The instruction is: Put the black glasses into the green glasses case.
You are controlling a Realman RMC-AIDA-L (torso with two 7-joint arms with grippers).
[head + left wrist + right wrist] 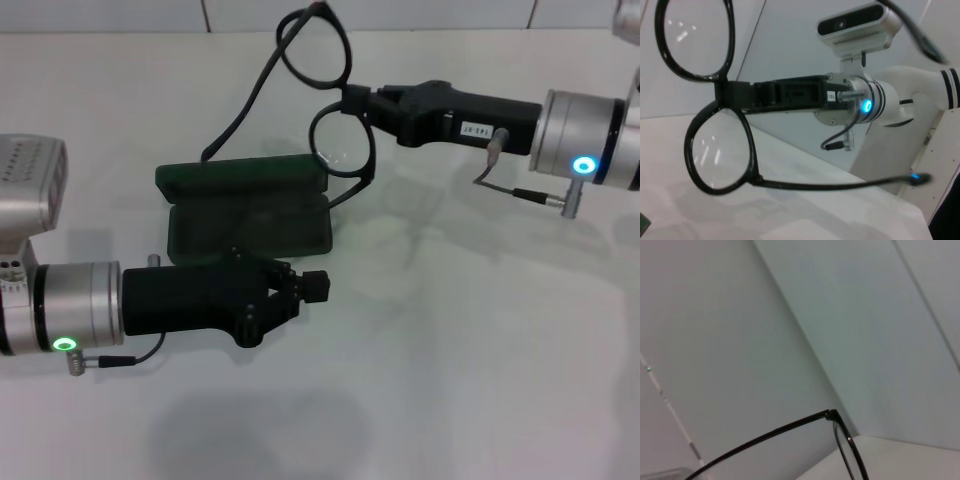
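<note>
Head view: my right gripper [358, 100] is clamped on the bridge of the black glasses [335, 95], holding them in the air just above the far right end of the open green glasses case [245, 205]. My left gripper [310, 287] sits just in front of the case above the table [480, 350]; its fingers are nearly closed

Left wrist view: the glasses [715, 115] are pinched at the bridge by the right gripper [722, 95], temples unfolded

Right wrist view: only one temple and a rim of the glasses [840, 440] show
</note>
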